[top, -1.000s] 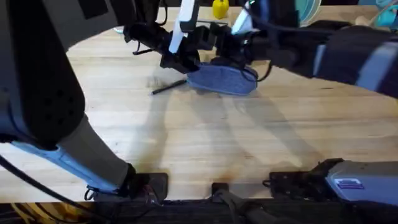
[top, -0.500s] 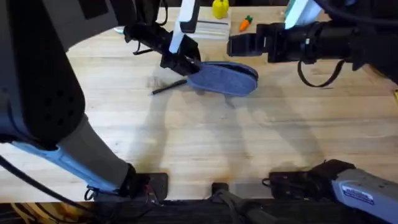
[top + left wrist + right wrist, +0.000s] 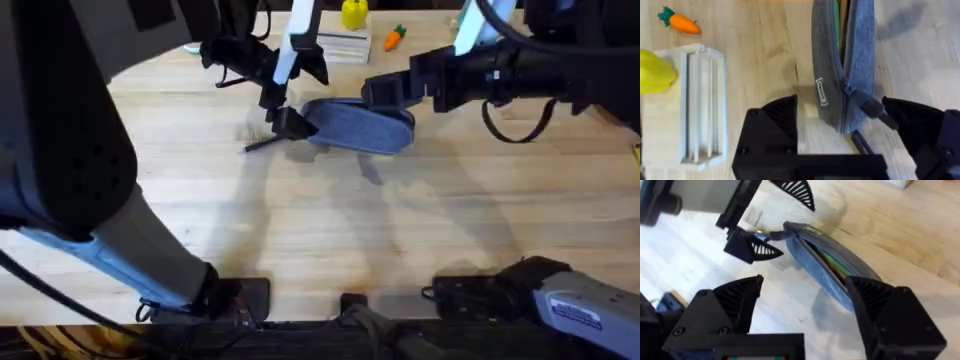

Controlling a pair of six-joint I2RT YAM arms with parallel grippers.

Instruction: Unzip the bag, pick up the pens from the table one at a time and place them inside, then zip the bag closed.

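The blue-grey bag (image 3: 362, 126) lies at the far middle of the table (image 3: 330, 230). Its zipper gapes, showing green and orange things inside (image 3: 840, 30). My left gripper (image 3: 301, 96) is open at the bag's left end, one finger on each side, and the dark pull tab (image 3: 869, 106) sits just in front of the right finger (image 3: 920, 125). A black pen (image 3: 262, 143) lies on the wood by that end, partly under the bag (image 3: 861, 144). My right gripper (image 3: 386, 92) hangs open at the bag's far right side, with the bag (image 3: 825, 270) between and beyond its fingers.
A white slatted rack (image 3: 340, 45), a yellow toy (image 3: 353, 13) and a small toy carrot (image 3: 396, 37) stand behind the bag. Bare wood stretches from the bag to the near edge. Both arm bases sit along the bottom edge.
My left gripper has opened at the bag's left end, with its lower finger now down beside the pen. The right gripper drew back to the right, then came down closer to the bag.
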